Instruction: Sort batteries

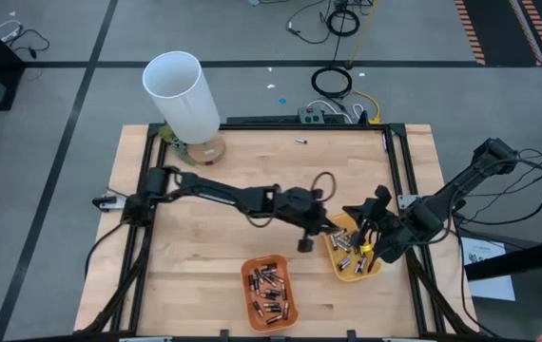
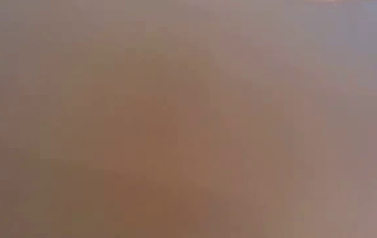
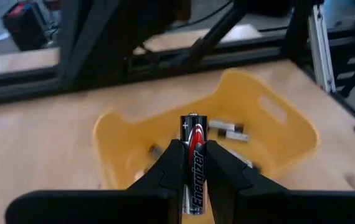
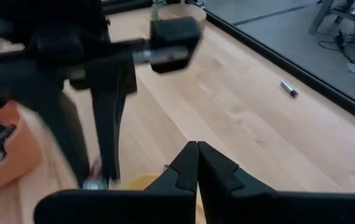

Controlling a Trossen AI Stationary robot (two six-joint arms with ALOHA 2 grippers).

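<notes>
- The left gripper pinches a black Energizer battery upright between its fingers, above the yellow tray.
- The yellow tray sits near the table's right edge, holding several batteries.
- The orange tray at the front edge holds more cells.
- The right gripper, fingers pressed together and empty, hovers over the yellow tray.
- One stray battery lies near the back edge.
</notes>
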